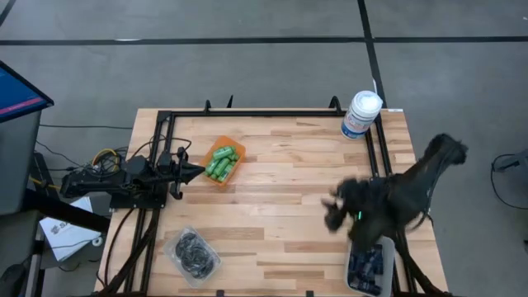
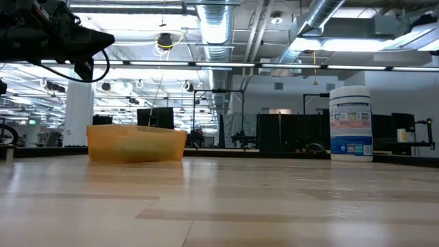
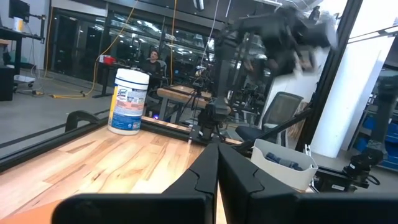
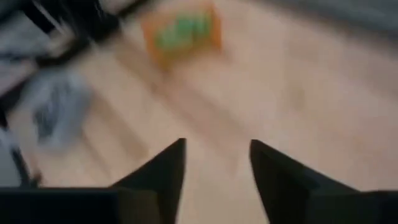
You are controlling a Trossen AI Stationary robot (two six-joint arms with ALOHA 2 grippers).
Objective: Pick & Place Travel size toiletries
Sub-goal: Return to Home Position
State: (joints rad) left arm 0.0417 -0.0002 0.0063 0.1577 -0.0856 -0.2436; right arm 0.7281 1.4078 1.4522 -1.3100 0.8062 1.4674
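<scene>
Right pincer [image 4: 217, 144] hangs spread, empty; only its wrist view shows that gap. Just beside it, the gray bin [image 1: 389, 252] holds navy tubes [image 1: 367, 268], probably light, squashy, best pinched across the flat middle. Well beyond, green bottles [image 1: 221, 162] sit before the left pincer [image 3: 217, 149], pressed together.

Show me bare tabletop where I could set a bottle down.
Widest bare wood: mid-table, bordered by the orange bin, the white canister, the clear tray and the gray bin. Crowded: the left pincer sits right beside the orange bin; the right pincer hangs by the gray bin.
</scene>
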